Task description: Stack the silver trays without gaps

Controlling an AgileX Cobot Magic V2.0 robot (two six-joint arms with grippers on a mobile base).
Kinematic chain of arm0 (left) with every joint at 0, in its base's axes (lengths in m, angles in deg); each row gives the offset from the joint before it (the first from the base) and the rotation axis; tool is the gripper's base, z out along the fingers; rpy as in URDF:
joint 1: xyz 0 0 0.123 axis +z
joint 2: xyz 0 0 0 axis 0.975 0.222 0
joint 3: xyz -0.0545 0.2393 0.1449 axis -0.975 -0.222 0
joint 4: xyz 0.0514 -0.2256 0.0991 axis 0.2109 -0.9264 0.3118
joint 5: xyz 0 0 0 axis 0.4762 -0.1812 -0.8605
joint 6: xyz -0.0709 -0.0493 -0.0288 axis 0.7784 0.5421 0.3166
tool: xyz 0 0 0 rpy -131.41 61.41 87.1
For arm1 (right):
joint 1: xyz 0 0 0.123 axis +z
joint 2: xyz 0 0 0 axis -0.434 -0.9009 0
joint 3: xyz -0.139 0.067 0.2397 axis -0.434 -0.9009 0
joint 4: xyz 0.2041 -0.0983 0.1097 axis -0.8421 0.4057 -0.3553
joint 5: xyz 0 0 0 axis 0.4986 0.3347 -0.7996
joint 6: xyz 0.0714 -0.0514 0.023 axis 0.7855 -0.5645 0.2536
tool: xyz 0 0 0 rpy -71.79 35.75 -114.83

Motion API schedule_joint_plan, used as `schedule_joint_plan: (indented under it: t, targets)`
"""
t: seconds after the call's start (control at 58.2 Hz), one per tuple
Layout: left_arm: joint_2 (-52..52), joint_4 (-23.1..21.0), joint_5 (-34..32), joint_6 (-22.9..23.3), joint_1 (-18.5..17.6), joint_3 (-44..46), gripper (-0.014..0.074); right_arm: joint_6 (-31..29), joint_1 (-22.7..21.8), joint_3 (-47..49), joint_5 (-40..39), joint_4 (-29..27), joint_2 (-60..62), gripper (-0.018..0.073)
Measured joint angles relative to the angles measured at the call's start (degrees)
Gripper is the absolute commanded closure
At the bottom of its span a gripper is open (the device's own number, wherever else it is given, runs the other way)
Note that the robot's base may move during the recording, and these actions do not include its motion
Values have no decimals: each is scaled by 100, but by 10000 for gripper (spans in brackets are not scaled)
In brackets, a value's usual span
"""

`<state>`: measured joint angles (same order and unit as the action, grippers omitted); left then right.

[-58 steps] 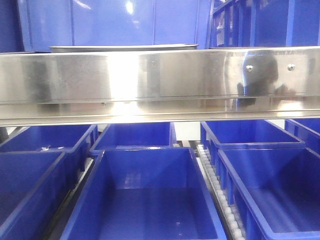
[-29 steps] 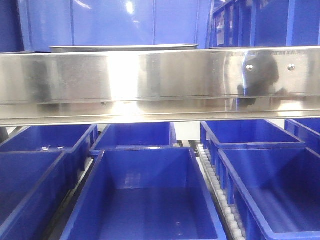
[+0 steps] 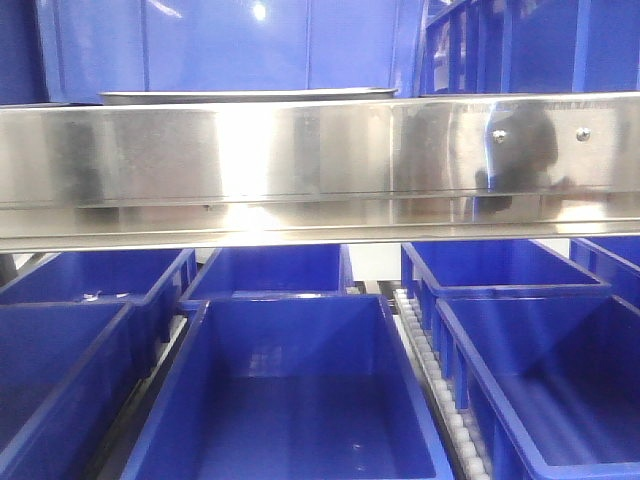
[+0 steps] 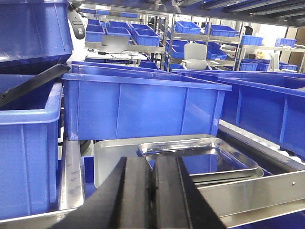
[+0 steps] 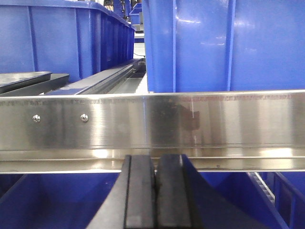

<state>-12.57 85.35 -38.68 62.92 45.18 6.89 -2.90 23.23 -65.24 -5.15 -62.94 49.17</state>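
Silver trays (image 4: pixel 202 160) stacked askew on shelf, left hand (image 4: pixel 153 191) and right hand (image 5: pixel 155 191) both pressed closed, empty, no legible writing

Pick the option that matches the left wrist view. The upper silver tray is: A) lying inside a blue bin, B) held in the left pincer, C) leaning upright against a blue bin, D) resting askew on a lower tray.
D: the upper silver tray rests turned on the lower tray, beyond the shut, empty left pincer.
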Motion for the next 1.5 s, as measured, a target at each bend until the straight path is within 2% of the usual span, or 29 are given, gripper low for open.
schedule_joint_plan:
  t: [0.327, 0.481, 0.567, 0.636, 0.842, 0.911, 0.98, 1.135, 1.496]
  targets:
    - [0, 0, -16, 0, 13, -44, 616, 0, 0, 0, 11, 0, 0, 638]
    - [-72, -36, -215, 0, 305, -324, 616, 0, 0, 0, 11, 0, 0, 638]
    - [-92, -188, -371, -46, 668, -540, 616, 0, 0, 0, 11, 0, 0, 638]
    - [-96, -505, -507, -278, 1047, -708, 616, 0, 0, 0, 11, 0, 0, 638]
    - [-105, -2044, -922, -1776, 2376, -1133, 616, 0, 0, 0, 11, 0, 0, 638]
    - [-105, -2236, -1000, -2004, 2740, -1258, 616, 0, 0, 0, 11, 0, 0, 638]
    - [-105, -2318, -1045, -2191, 2932, -1405, 616, 0, 0, 0, 11, 0, 0, 638]
    - [-230, -2360, -1254, -2555, 2967, -1884, 616, 0, 0, 0, 11, 0, 0, 638]
    - [-979, -2249, -2176, -2598, 2774, -3486, 616, 0, 0, 0, 11, 0, 0, 638]
